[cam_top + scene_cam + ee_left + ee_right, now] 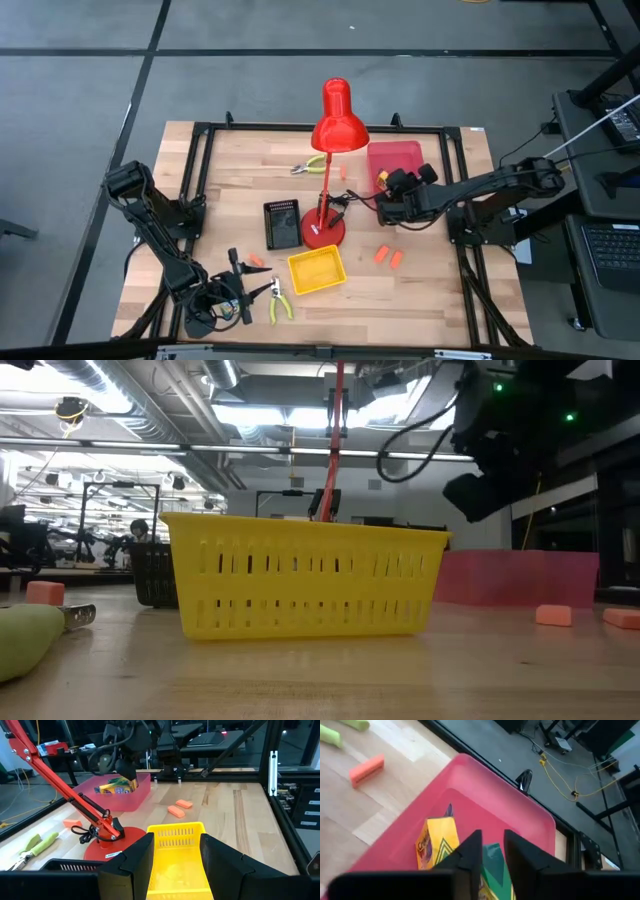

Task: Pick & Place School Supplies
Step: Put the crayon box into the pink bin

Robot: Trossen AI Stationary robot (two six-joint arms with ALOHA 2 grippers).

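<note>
Dark right gripper fingers [492, 851] hover parted over the pink plastic tray [490, 795], a yellow-and-green crayon box [492, 870] between them and another crayon box [436, 842] lying beside. Near the table's front edge, the left gripper [232, 290] waits open, holding nothing.

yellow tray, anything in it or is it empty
Empty, as far as shown. The high view shows only bare yellow floor inside the yellow tray, and the left wrist view, looking into it past the fingers, shows nothing in it either.

Right gripper [388, 189] extended mid-table, fingers [470, 851] slightly parted. Left gripper [262, 291] parked near front edge, jaws apart.
</note>
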